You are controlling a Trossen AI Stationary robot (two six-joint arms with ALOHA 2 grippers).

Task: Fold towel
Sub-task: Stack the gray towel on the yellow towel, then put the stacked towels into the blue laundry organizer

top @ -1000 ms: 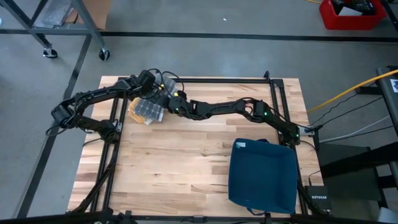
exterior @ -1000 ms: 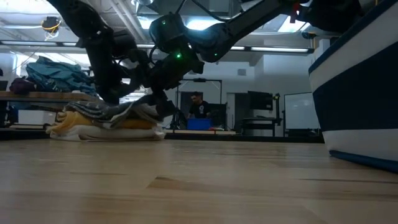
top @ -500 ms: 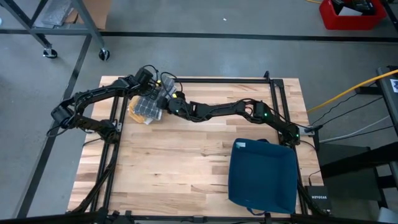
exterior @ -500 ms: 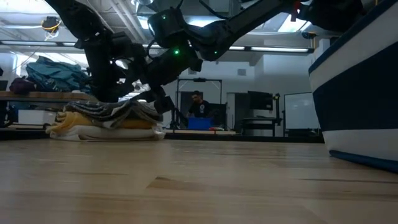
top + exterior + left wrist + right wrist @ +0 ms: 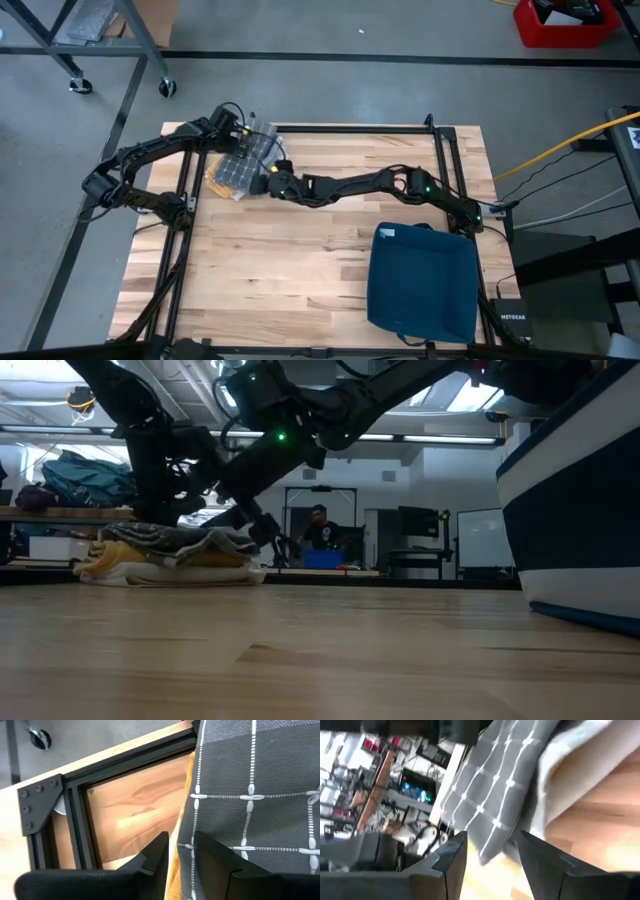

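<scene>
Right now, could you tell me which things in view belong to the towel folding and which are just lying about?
In the job:
- grey checked towel atop a stack of towels
- left gripper, at the stack's far edge
- right gripper, at its near edge

Lying about:
- blue bin, near right of the table
- red box on the floor

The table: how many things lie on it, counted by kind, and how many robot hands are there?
Grey checked towel: 1
Yellow towel beneath it: 1
White towel at the bottom: 1
Dark blue bin: 1
Robot hands: 2, the left hand and the right hand
Total: 6
</scene>
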